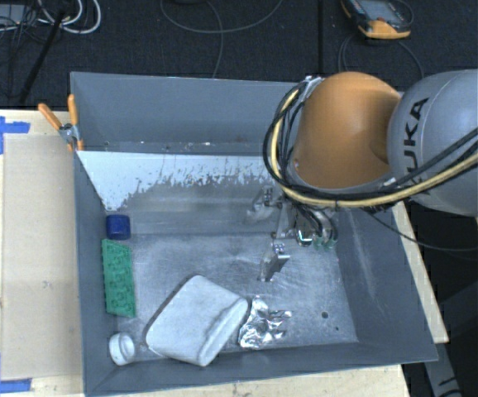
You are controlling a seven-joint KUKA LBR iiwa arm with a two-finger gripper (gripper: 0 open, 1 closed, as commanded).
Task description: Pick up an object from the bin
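Over bare bin (181,106) floor, near the foil wad (264,325), hang the fingers (274,263); open or closed, I can't tell. Dropping straight, they'd likely strike metal and miss the foil.

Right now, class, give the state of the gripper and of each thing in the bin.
gripper: low in the bin, over bare floor, clear of every thing.
crumpled foil: crushed, lying by the white pad's right end.
white pad: lying flat, slanted.
green block: lying flat along the left wall.
blue cap: sitting at the green block's far end.
white round lid: lying in the front left corner.
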